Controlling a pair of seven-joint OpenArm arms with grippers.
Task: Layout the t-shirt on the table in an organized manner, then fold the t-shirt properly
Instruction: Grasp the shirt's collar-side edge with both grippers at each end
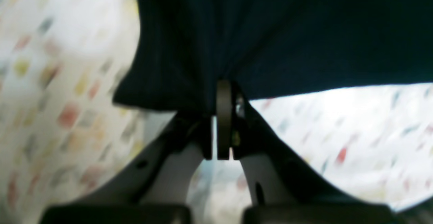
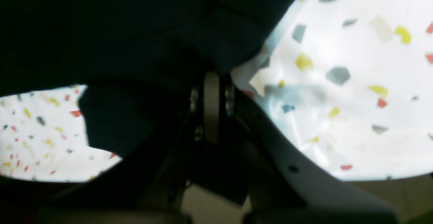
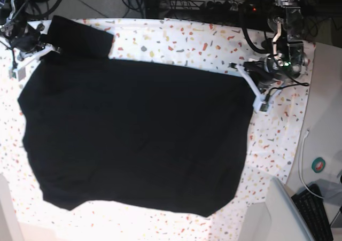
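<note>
Closest to the base camera, along the bottom of its view, runs the near edge of the t-shirt [image 3: 133, 139], a plain black spread with no print showing. It covers most of the table [image 3: 176, 38], whose white covering flecked with red, yellow and grey shows as a band along the far side and down the right. The shirt lies broadly flat and wider than it is deep, so its long axis runs left to right across the base view. One sleeve sticks out at the far left corner, pointing away from the camera; which end is the collar I cannot tell.

At that far left corner sits the right gripper [image 3: 47, 49], low over the cloth by the sleeve. From its own wrist view the right gripper [image 2: 212, 82] has its jaws pressed together with dark fabric bunched between and above them, a fold hanging down to one side.

On the right of the base view the left gripper [image 3: 250, 83] meets the shirt's far right corner. Its wrist view is blurred, yet the left gripper [image 1: 225, 92] shows its jaws closed on the edge of the black cloth, which hangs taut above the speckled table.

A roll of green tape [image 3: 319, 165] lies off the table at the right.
</note>
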